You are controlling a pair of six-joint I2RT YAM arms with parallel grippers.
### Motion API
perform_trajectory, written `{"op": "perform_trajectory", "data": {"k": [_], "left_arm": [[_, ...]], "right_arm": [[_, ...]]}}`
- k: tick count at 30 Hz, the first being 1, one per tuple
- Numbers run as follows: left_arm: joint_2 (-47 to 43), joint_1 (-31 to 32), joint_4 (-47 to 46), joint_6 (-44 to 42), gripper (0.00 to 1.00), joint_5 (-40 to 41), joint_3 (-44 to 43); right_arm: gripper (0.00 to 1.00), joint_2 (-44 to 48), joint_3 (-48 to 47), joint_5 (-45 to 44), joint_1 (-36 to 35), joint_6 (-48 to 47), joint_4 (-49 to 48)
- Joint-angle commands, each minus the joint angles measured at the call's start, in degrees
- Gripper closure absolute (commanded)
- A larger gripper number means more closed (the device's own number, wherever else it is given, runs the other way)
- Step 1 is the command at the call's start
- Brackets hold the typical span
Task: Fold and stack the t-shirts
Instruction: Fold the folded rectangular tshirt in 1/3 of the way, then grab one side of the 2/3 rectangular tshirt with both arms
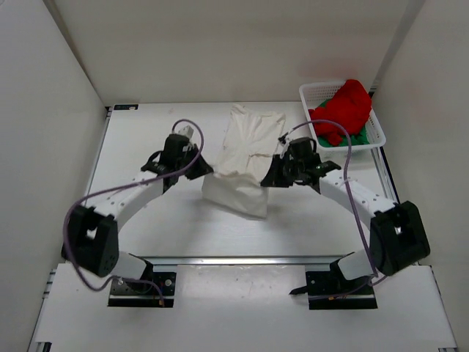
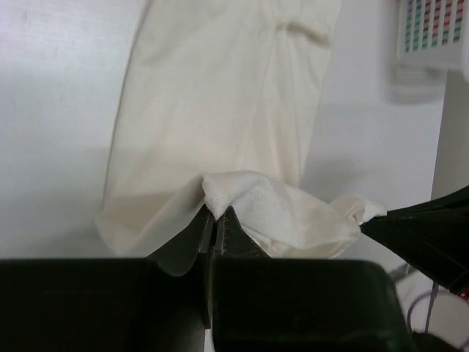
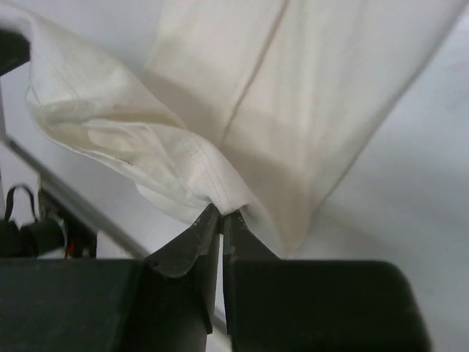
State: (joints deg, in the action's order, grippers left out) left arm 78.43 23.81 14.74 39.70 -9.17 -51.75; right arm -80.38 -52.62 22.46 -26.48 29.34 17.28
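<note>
The white t-shirt (image 1: 245, 147) lies mid-table between the two arms, its long axis running from the near edge toward the far wall and leaning slightly to the right at the far end. It appears already narrowed into a long strip, though which end carries the collar cannot be told. Its near end is raised off the table (image 1: 146, 132) at both corners. One corner is pinched in the left gripper (image 2: 215, 216) and the other in the right gripper (image 3: 221, 214), and each pair of jaws is closed tight on a bunch of hem. By this reading the first shirt is only partway folded, since a crosswise fold toward the far end seems to be in hand, and nothing has been stacked. The red t-shirt (image 1: 344, 106) and the green t-shirt (image 1: 359, 138) under it are heaped unfolded in the white basket (image 1: 308, 92) at the far right corner.
</note>
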Motion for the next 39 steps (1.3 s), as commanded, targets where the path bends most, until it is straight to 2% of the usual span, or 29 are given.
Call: {"op": "perform_trajectory", "data": {"k": [1, 4, 8, 13, 16, 19, 20, 22, 25, 28, 30, 34, 37, 39], "left_arm": [[7.7, -0.4, -5.3, 0.6, 1.0, 6.0, -9.7], [18.4, -2.0, -5.8, 0.8, 1.0, 5.6, -17.2], [26.1, -2.0, -4.2, 0.1, 0.99, 6.3, -24.7], [36.3, -2.4, -2.0, -0.4, 0.92, 6.6, -34.7], [39.7, -2.6, -1.2, -0.3, 0.81, 7.1, -37.9], [40.7, -3.7, -1.9, 1.2, 0.62, 6.3, -38.4], [40.4, -4.5, -2.4, 1.5, 0.6, 5.1, -37.7], [37.7, -4.5, -5.0, 2.5, 0.49, 5.0, -35.6], [30.4, -3.7, -9.1, 2.9, 0.44, 6.8, -28.6], [22.6, -2.3, -13.8, 4.5, 0.49, 6.3, -18.0], [19.1, -0.6, -16.9, 4.5, 0.51, 5.7, -10.6], [21.0, -1.3, -17.9, 4.6, 0.52, 3.6, -4.9], [25.4, -2.4, -16.9, 4.4, 0.55, 1.5, -3.3], [25.4, -3.1, -18.3, 4.9, 0.56, 0.5, 0.0]], "right_arm": [[1.0, -6.5, -4.6, 0.8, 6.0, -4.0, -3.1], [1.0, -13.2, -9.3, 2.3, 10.1, -5.6, -3.9], [1.0, -18.6, -12.8, 2.0, 14.3, -5.2, -6.1], [1.0, -26.3, -19.0, 3.5, 16.6, -4.9, -7.5], [1.0, -30.5, -23.0, 3.9, 16.3, -5.1, -7.2], [0.99, -34.0, -26.6, 4.3, 16.2, -5.3, -6.0], [0.98, -35.0, -28.3, 4.3, 16.3, -5.1, -4.7], [0.89, -35.3, -29.7, 3.6, 16.4, -5.3, -3.2], [0.74, -32.0, -30.1, 0.5, 15.8, -5.8, -2.3], [0.69, -25.8, -24.7, -2.8, 13.5, -5.2, -3.0], [0.68, -21.0, -17.3, -5.0, 11.5, -3.6, -5.9], [0.81, -17.1, -7.0, -3.2, 7.1, -2.8, -12.4], [0.9, -19.1, -4.7, -3.1, 3.7, -2.9, -11.9], [0.98, -19.9, -2.8, -3.8, 2.2, -3.5, -11.2]]}}
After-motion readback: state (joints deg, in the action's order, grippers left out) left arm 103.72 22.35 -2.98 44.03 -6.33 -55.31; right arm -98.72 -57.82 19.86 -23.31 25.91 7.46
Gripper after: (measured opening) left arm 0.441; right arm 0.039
